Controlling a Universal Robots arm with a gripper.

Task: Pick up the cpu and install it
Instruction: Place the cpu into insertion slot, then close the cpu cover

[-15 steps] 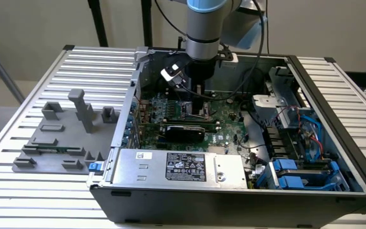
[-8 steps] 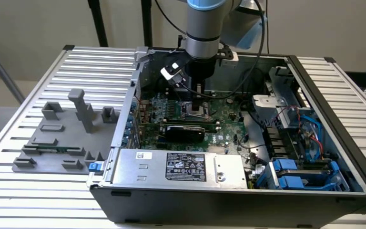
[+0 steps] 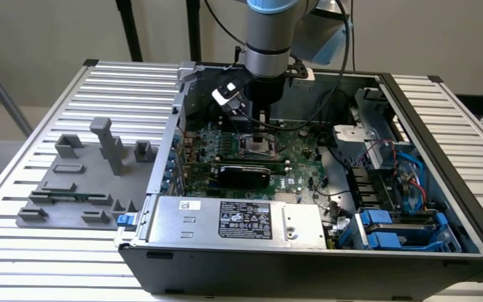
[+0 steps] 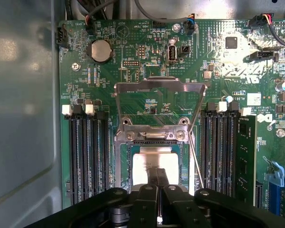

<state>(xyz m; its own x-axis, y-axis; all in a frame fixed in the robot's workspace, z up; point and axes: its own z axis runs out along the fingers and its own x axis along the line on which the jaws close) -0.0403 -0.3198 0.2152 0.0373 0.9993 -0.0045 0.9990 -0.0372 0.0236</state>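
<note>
The cpu (image 4: 146, 164), a silvery-white square with a thin rim, lies flat inside the socket frame (image 4: 154, 136) on the green motherboard (image 4: 147, 102). The socket's metal load plate (image 4: 159, 85) is swung up and open behind it. My gripper (image 4: 157, 176) is directly over the cpu's middle, its two black fingers pressed together with nothing between them; I cannot tell whether the tips touch the chip. In the exterior view my gripper (image 3: 263, 129) reaches down into the open computer case (image 3: 443, 189) above the socket (image 3: 266, 146).
Memory slots (image 4: 85, 152) flank the socket, and a module (image 4: 246, 156) stands on the other side. A black card (image 3: 241, 171) and the power supply (image 3: 241, 217) sit nearer the case front. Grey fixture blocks (image 3: 82, 182) stand on the slatted table at the exterior view's left.
</note>
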